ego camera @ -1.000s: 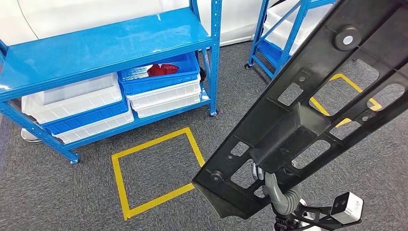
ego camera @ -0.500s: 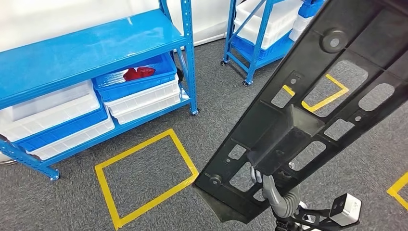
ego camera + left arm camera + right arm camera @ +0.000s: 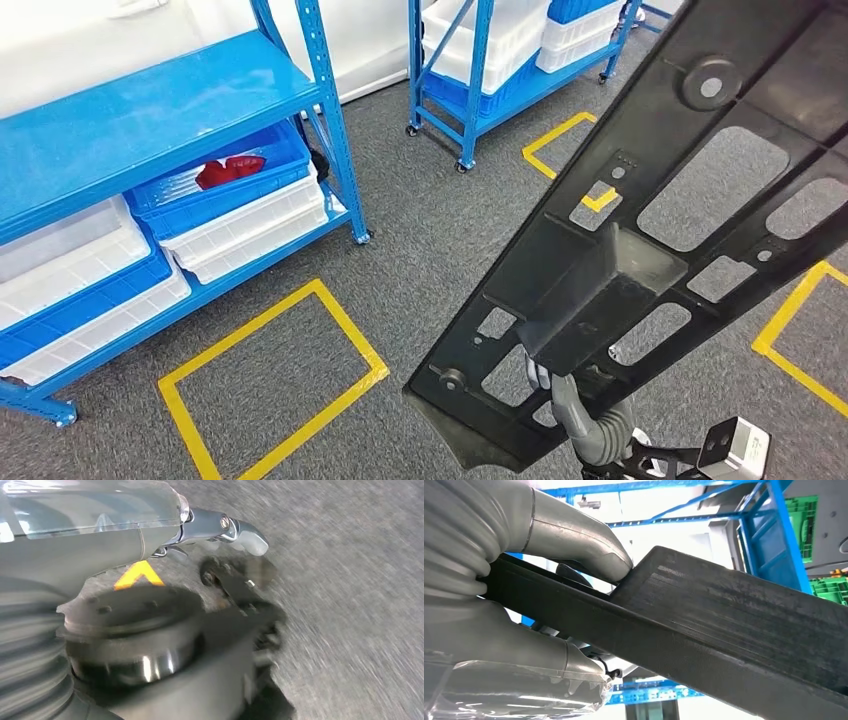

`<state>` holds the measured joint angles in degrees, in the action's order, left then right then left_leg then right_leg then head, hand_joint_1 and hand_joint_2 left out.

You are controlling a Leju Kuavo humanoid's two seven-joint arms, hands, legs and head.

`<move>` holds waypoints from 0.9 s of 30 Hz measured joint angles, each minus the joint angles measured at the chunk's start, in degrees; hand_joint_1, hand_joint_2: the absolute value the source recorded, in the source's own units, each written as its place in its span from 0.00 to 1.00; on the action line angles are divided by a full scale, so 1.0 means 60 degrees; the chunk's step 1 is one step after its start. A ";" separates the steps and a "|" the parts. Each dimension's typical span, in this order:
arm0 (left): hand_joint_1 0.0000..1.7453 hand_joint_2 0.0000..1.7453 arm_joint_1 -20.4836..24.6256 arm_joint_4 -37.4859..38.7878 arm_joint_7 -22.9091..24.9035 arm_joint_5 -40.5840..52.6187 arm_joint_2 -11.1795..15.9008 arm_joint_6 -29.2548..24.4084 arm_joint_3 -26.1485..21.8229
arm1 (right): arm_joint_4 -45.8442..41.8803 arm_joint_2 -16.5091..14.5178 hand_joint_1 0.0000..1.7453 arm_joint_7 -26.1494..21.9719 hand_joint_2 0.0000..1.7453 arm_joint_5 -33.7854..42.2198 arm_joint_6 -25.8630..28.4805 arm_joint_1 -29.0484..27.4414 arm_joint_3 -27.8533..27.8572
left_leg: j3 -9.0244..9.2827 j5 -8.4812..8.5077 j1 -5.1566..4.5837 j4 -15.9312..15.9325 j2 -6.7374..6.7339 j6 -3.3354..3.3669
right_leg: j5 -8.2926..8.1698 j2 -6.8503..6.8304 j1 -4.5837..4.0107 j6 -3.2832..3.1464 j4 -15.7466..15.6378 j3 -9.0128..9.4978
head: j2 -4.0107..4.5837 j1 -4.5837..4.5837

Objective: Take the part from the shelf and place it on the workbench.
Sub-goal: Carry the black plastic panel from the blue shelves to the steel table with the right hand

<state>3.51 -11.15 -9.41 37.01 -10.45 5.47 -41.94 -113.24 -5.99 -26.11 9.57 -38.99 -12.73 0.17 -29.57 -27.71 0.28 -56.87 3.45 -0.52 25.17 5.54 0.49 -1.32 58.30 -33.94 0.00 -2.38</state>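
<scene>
The right hand [image 3: 585, 415] is gripping the part [image 3: 650, 240], a long black plastic panel with cut-out windows and a raised box-shaped block near its middle. In the head view the hand is reaching up from beneath the part's lower end, its grey fingers [image 3: 560, 395] showing through 1 of the openings. In the right wrist view the thick grey thumb [image 3: 574, 535] is pressing on 1 face of the panel's edge while the rest of the hand is closing on the opposite face, so the part [image 3: 734, 625] is being clamped between them. From the hand the part is slanting up and away, out over the grey carpet [image 3: 430, 240], well above the floor.

The left hand [image 3: 235, 530] is hanging over blurred carpet in the left wrist view; its fingers are spread open, and nothing is seen in it.

Far beyond the right hand, to its left, a blue shelf [image 3: 150, 130] is holding white and blue bins [image 3: 240, 215], with a yellow tape square [image 3: 270, 380] on the floor before it. A 2nd blue rack [image 3: 480, 70] is standing further off
</scene>
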 joint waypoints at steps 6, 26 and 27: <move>0.00 1.00 0.0042 -0.0001 -0.0388 0.0123 -0.0110 0.0083 -0.0008 | -0.0130 0.0021 0.98 -0.0090 1.00 -0.0035 0.0006 -0.0032 0.0015 | 0.0112 0.0194 0.0035 0.0324 -0.0519 0.0235 | 0.0617 -0.0653 0.0005 0.0281 0.1034 -0.0569 | 0.0000 0.0003; 0.00 1.00 0.0277 -0.0001 -0.3069 0.1493 -0.0295 -0.1754 0.0986 | -0.0368 0.0045 0.98 -0.0148 1.00 -0.0156 0.1084 -0.0227 0.0086 | -0.1127 -0.1149 0.0019 -0.2579 -0.0632 -0.0224 | 0.0144 -0.0540 -0.0012 -0.0107 0.0046 0.0001 | 0.0000 0.0003; 0.00 1.00 0.0278 -0.0001 -0.3068 0.1280 -0.0295 -0.1614 0.0952 | -0.0368 0.0045 0.98 -0.0157 1.00 -0.0166 0.1109 -0.0220 0.0087 | -0.0860 -0.0756 0.0014 -0.1959 -0.0561 -0.0167 | 0.0144 -0.0436 -0.0023 -0.0107 0.0049 0.0019 | 0.0000 0.0003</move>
<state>5.17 -11.15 -27.82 44.69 -12.22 -4.21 -36.22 -115.45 -5.73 -27.05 8.57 -32.33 -14.05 0.69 -34.73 -32.25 0.37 -68.63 0.09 -1.51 26.04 2.93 0.35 -1.96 58.59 -33.83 0.00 -2.37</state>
